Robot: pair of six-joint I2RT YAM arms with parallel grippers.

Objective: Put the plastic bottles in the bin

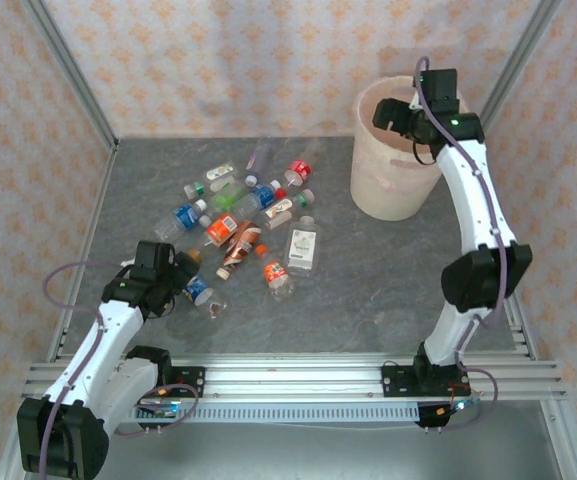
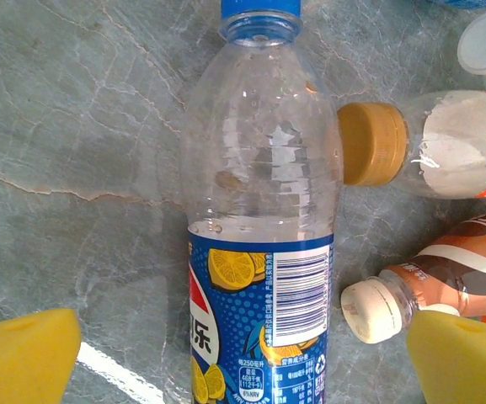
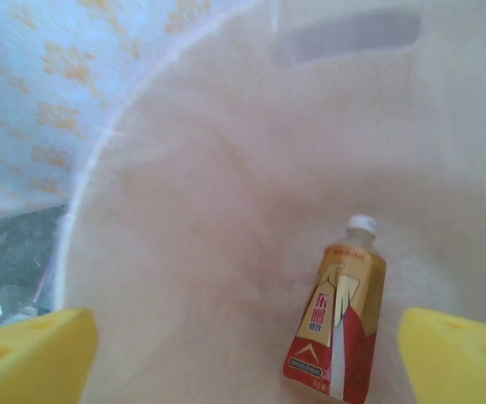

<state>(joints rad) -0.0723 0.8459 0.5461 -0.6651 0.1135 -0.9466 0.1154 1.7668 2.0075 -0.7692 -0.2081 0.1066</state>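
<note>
The grey stone-patterned table (image 1: 368,290) carried the bin (image 1: 393,190) at its far right corner, upright, with an oval handle cut-out showing near the rim. The right gripper (image 1: 396,113) hung over the bin's mouth, its yellow pads (image 3: 32,353) spread wide apart with nothing between them. Below it, inside the bin, a red-and-gold labelled bottle (image 3: 335,328) with a white cap lay against the pale inner wall.

Well to the left of the bin, and nearer the arm bases than it, the left gripper (image 1: 183,283) sat low over the table. Its pads were also fully apart, one on either side of a blue-labelled bottle (image 2: 259,252) with a blue cap, neither pad touching it.

The other plastic bottles (image 1: 248,215) lay scattered on the table between that gripper and the bin. On the bin's side of the blue-labelled bottle, an orange-capped bottle (image 2: 428,143) had its cap against the blue one's shoulder. A brown-labelled bottle (image 2: 453,273) with a cream cap lay just beside them.
</note>
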